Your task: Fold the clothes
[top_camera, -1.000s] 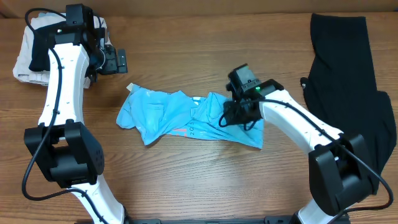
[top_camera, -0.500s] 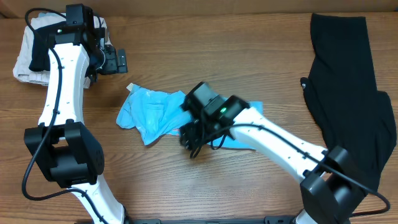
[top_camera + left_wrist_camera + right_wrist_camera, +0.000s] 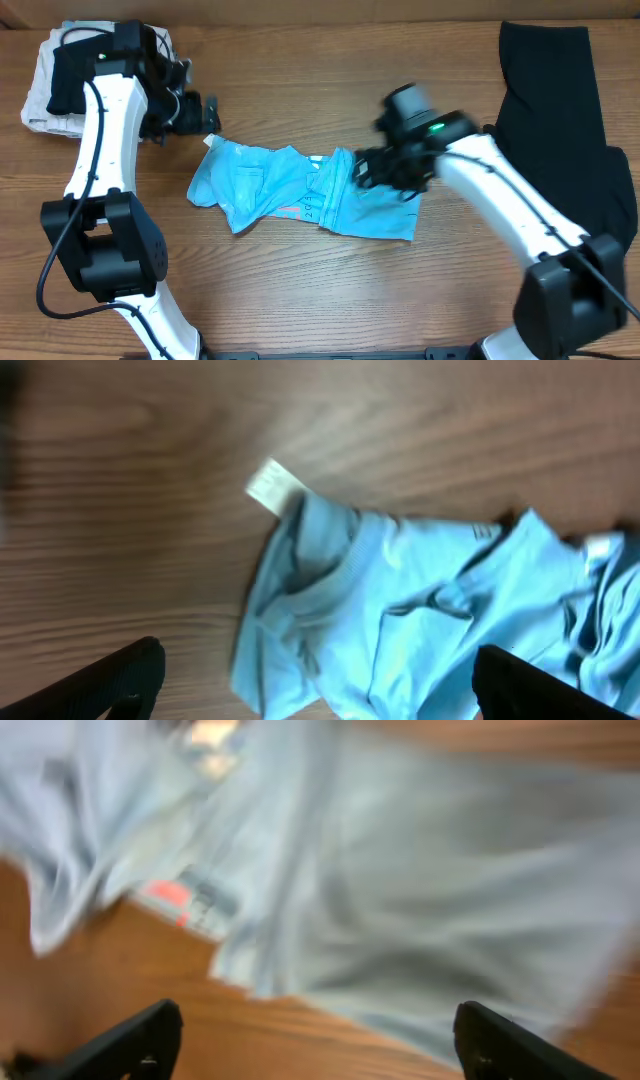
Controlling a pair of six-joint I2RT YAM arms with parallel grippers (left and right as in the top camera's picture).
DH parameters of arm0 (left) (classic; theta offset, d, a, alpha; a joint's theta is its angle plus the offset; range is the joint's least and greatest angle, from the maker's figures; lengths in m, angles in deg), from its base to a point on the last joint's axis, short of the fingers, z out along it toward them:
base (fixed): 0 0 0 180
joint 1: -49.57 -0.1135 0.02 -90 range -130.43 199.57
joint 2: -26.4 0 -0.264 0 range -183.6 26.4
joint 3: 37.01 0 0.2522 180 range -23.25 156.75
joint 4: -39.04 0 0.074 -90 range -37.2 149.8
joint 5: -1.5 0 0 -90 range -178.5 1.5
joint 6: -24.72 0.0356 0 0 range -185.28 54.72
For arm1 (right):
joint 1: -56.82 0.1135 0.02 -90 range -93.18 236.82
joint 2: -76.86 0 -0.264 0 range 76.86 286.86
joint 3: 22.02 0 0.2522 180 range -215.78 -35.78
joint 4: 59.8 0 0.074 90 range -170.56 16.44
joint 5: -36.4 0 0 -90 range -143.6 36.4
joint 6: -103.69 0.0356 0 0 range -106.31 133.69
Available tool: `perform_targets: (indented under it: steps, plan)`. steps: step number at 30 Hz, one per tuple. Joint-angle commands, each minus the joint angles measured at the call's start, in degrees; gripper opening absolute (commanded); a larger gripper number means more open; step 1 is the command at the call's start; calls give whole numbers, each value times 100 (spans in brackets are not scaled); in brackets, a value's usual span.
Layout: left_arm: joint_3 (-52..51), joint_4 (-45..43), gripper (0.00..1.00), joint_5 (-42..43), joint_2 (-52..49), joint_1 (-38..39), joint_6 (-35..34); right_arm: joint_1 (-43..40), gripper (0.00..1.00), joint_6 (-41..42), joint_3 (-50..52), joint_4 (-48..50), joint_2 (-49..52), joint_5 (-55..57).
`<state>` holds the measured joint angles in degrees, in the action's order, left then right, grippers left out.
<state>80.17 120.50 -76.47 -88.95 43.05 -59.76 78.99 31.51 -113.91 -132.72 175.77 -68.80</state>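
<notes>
The light blue T-shirt point(image 3: 290, 188) is lying crumpled on the wooden table point(image 3: 300, 60), centre, with its right part directly under my right claw point(image 3: 364, 172). In the right wrist view the T-shirt point(image 3: 400, 890) is filling most of the frame, blurred, with my right claw point(image 3: 325, 1042) standing over its near edge. The jaws are standing wide apart and are gripping nothing; I cannot tell whether a fingertip is brushing the fabric. My left claw point(image 3: 205, 113) is hovering just beyond the T-shirt's upper left corner, also spread wide and empty. In its own view, my left claw point(image 3: 325, 678) is framing the collar end of the T-shirt point(image 3: 420, 620). The long black garment point(image 3: 550, 130) is lying along the right edge of the table, well apart from both claws. A pale cloth bundle point(image 3: 38, 95) is sitting at the far left corner. One second ago my right claw was pinched together at this same spot. Half a second ago it was reaching left over the middle of the shirt; it is now back at the right end and parted. My left claw is sitting slightly nearer the shirt than before.
</notes>
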Motion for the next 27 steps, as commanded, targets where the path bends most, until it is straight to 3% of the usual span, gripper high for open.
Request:
perform_targets:
  steps: [1,8,22,25,27]
  plan:
    - [-660,-181,100,446,125,-22,570,-704,92,-256,-160,-166,-243,170]
    - [-1731,-979,100,407,125,-22,614,-1325,93,-483,-160,-337,-243,682]
    - [-3056,-2173,99,411,125,-22,866,-1357,91,-472,-160,-463,-240,761]
    - [-3106,-2111,70,542,125,-15,863,-1351,79,-433,-160,-461,-240,745]
    - [-3104,-2022,36,540,125,-15,863,-1351,72,-435,-160,-468,-240,748]
